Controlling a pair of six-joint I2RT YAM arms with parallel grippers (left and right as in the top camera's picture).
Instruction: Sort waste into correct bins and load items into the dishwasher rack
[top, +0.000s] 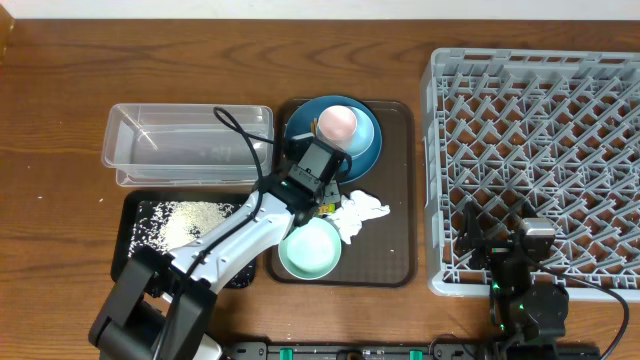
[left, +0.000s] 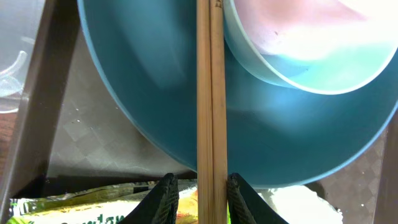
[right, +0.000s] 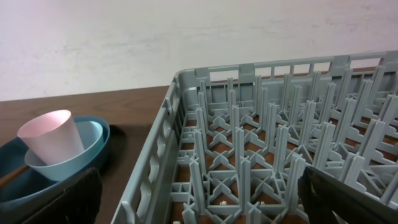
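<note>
The wooden chopsticks (left: 211, 93) lie across the dark blue plate (left: 155, 93) and run between the fingers of my left gripper (left: 200, 179). The right finger touches them and the left finger stands a little off, so the jaws are slightly open. Overhead, this gripper (top: 325, 180) hovers at the plate's (top: 300, 135) near edge. A pink cup (top: 337, 122) sits in the light blue bowl (top: 365, 135) on the plate. A yellow-green wrapper (left: 74, 208) lies under the fingers. My right gripper (right: 205, 202) is wide open and holds nothing, above the front left corner of the dishwasher rack (right: 186, 81).
A pale mint bowl (top: 308, 250) and a crumpled white napkin (top: 360, 212) rest on the brown serving tray (top: 385, 250). To the left stand the clear tub (top: 190, 145) and the black tray (top: 140, 205) with rice (top: 185, 222) in it. The grey rack (top: 540, 150) fills the right side.
</note>
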